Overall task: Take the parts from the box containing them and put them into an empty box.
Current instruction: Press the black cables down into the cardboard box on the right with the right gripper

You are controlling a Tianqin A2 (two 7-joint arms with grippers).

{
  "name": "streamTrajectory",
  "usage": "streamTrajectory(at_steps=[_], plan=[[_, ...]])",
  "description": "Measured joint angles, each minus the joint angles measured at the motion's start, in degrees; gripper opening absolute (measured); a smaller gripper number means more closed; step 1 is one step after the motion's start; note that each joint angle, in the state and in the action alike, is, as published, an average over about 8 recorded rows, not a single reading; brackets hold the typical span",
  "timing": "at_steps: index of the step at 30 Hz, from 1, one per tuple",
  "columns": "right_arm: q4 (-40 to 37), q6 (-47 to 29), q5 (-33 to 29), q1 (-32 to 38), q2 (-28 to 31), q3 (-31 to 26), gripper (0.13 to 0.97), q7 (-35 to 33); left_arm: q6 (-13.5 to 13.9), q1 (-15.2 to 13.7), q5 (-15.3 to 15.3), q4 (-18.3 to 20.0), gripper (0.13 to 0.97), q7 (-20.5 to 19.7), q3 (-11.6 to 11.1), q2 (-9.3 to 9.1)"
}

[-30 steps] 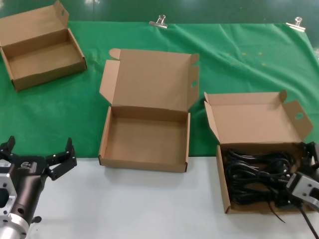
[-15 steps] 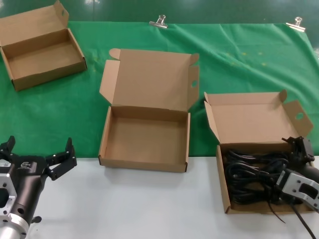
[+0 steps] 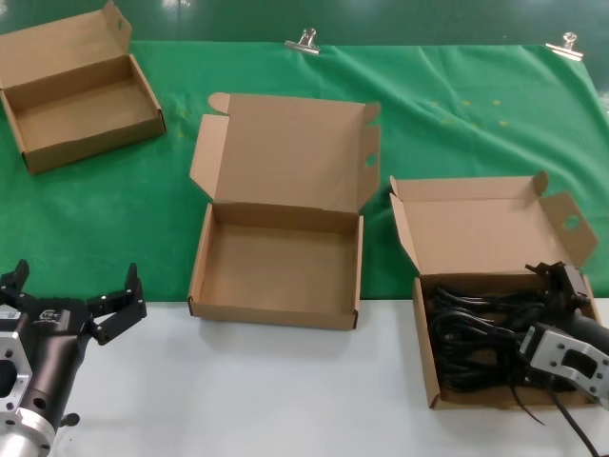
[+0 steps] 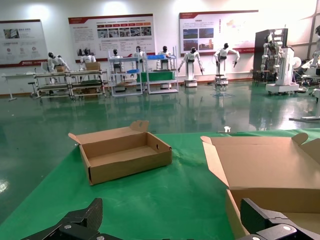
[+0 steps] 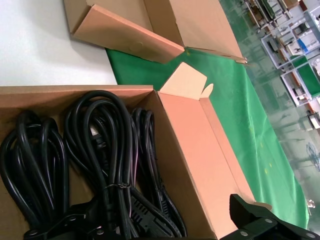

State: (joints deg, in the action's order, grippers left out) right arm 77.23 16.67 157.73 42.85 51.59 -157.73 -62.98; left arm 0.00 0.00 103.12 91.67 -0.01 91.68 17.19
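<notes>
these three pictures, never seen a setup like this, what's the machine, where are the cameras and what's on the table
It is a two-armed robot. One picture looks down from its head; the other two come from cameras on its wrists. On the green cloth and white tabletop sit three open brown cardboard boxes. The right-hand one with splayed ear flaps holds black coiled electrical cords. The large square one in the middle has nothing in it, like the small plain one far left. The right gripper reaches over the cord box, fingers spread, holding nothing. The left gripper waits open at the near left.
</notes>
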Motion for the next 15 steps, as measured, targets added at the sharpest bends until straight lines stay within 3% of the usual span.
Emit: streamTrajectory(at_steps=[11,15], plan=[[-3.1,-1.7,0.0,0.4,-1.8,0.0,0.819,-0.2,0.0,0.0,0.0,0.0,0.966,0.0,0.0,0.00],[-3.8,-2.2,0.0,0.6,-2.2,0.0,0.733,-0.3,0.0,0.0,0.0,0.0,0.966,0.0,0.0,0.00]])
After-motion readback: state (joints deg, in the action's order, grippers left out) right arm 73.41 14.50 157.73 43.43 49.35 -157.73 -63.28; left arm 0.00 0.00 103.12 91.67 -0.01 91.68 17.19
